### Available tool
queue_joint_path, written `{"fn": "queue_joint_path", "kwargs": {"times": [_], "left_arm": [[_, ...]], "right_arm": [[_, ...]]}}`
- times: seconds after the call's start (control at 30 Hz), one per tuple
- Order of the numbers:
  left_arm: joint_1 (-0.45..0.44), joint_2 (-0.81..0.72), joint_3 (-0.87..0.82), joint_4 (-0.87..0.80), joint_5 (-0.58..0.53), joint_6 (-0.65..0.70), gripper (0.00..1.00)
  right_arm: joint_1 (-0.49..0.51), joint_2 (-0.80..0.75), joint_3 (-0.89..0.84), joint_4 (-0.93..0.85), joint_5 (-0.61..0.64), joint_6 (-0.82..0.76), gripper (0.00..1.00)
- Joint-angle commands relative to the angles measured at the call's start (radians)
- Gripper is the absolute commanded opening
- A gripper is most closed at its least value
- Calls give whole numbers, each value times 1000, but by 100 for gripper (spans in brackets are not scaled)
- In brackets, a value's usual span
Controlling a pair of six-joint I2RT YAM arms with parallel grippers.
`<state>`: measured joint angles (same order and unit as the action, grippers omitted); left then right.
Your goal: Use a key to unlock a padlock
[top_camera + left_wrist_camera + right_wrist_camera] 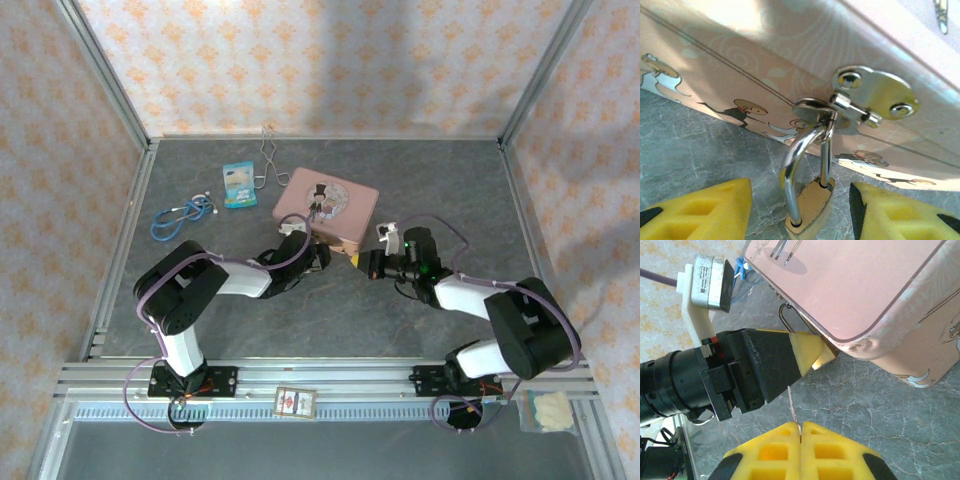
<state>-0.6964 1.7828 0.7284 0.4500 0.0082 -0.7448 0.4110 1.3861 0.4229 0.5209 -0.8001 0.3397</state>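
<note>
A small brass padlock (810, 207) hangs by its silver shackle (796, 155) from the clasp (865, 97) on the front of the pink tin (325, 205). My left gripper (800, 200) is open, with a yellow finger (705, 210) on each side of the lock body and a gap to it on both sides. My right gripper (801, 426) is shut on the key (791, 405), a thin silvery blade seen edge-on and pointing toward the left gripper (765, 365). A brass corner of the padlock (824, 357) shows beside that gripper's yellow finger. Both grippers meet at the tin's near side (345, 258).
A blue cord (185, 213), a blue packet (239, 184) and bent wire tongs (268, 155) lie behind and left of the tin. A card (295, 401) rests on the front rail, and a small bag (545, 410) sits at the right. Metal frame posts edge the table.
</note>
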Motion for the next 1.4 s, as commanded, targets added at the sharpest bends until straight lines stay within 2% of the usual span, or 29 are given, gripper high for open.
{"fn": "queue_joint_path", "kwargs": {"times": [0.0, 0.13, 0.27, 0.4, 0.57, 0.8, 0.93, 1.07, 1.17, 1.37], "left_arm": [[-37, 42, 32, 2, -108, -98, 55], [-35, 82, 68, -61, -161, -139, 50], [0, 75, 54, -105, -140, -151, 42], [16, 33, 46, -169, -113, -91, 38], [15, 3, 70, -270, -89, 13, 39], [43, 47, 155, -407, -106, 151, 50], [72, 46, 135, -334, -19, 199, 53], [93, 56, 114, -243, 67, 222, 52], [108, 81, 105, -200, 120, 210, 49], [129, 108, 94, -177, 151, 189, 35]], "right_arm": [[-6, -32, 8, 12, 23, -2, 0], [-6, -60, 4, -7, 40, -13, 0], [-5, -82, 2, -31, 58, -27, 0], [-5, -90, 2, -28, 61, -27, 0], [-5, -79, 11, -20, 52, -21, 0], [-5, -90, 20, -32, 46, -15, 0], [-6, -101, 24, -33, 53, -13, 0], [-5, -100, 28, -31, 48, -5, 0], [-5, -101, 33, -36, 48, -6, 0], [-5, -110, 43, -43, 53, -5, 0]]}}
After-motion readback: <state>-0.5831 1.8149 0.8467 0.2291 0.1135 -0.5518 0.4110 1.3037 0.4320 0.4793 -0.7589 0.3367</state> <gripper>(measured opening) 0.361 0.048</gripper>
